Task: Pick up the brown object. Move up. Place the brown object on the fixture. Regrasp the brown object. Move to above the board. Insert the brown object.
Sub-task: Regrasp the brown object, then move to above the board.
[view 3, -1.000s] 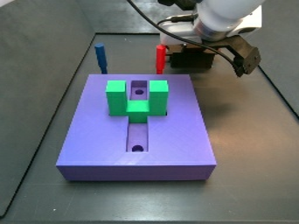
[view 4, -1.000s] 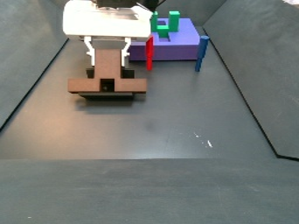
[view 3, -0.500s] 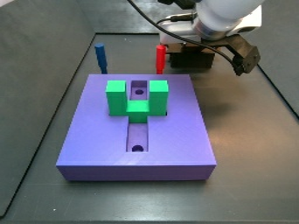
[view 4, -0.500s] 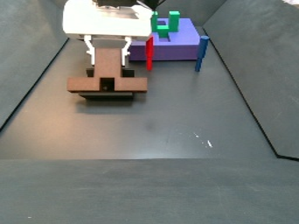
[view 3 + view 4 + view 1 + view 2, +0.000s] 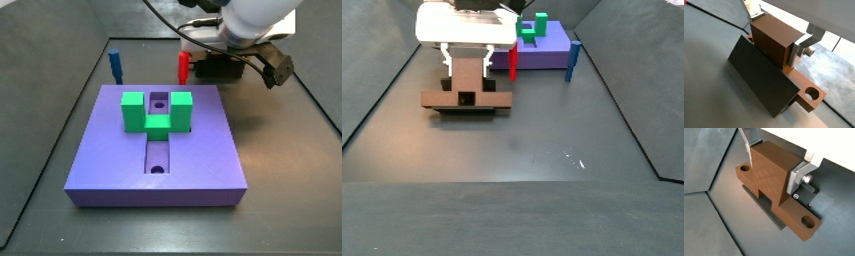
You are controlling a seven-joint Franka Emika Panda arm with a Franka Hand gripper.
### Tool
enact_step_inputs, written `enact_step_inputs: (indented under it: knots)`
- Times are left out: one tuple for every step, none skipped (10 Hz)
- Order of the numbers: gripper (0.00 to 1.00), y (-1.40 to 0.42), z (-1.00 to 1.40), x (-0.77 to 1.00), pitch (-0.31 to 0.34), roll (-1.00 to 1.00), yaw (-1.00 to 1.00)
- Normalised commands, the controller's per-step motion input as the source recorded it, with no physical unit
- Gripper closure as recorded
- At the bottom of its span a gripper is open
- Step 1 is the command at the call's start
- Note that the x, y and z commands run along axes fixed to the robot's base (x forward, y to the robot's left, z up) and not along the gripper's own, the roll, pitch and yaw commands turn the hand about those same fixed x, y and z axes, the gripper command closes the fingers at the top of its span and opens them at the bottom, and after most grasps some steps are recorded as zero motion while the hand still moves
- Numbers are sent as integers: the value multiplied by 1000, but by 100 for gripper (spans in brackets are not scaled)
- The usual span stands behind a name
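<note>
Contact is seen in both wrist views: the gripper (image 5: 777, 165) is clamped on the raised middle of the brown object (image 5: 771, 185), silver fingers (image 5: 799, 178) pressed to its sides. The piece is set on the fixture (image 5: 761, 80), at upper left in a side view (image 5: 465, 100). The board (image 5: 543, 52) is well apart, at top centre.

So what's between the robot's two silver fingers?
The brown object: in both wrist views the gripper straddles its upright block, a finger against one side.
</note>
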Motion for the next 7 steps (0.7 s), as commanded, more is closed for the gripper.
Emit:
enact_step_inputs:
  knots:
    - [100,0,0,0,0,0,0]
    - [100,0,1400,0,0,0,0]
    - [100,13,1400,30,-17,-18,-68]
    - [100,35,1400,11,-11,-95,-78]
    - [100,33,1400,20,13,-64,-55]
    - [100,17,1400,29,69,-19,-46]
    - [100,12,1400,35,84,-6,-29]
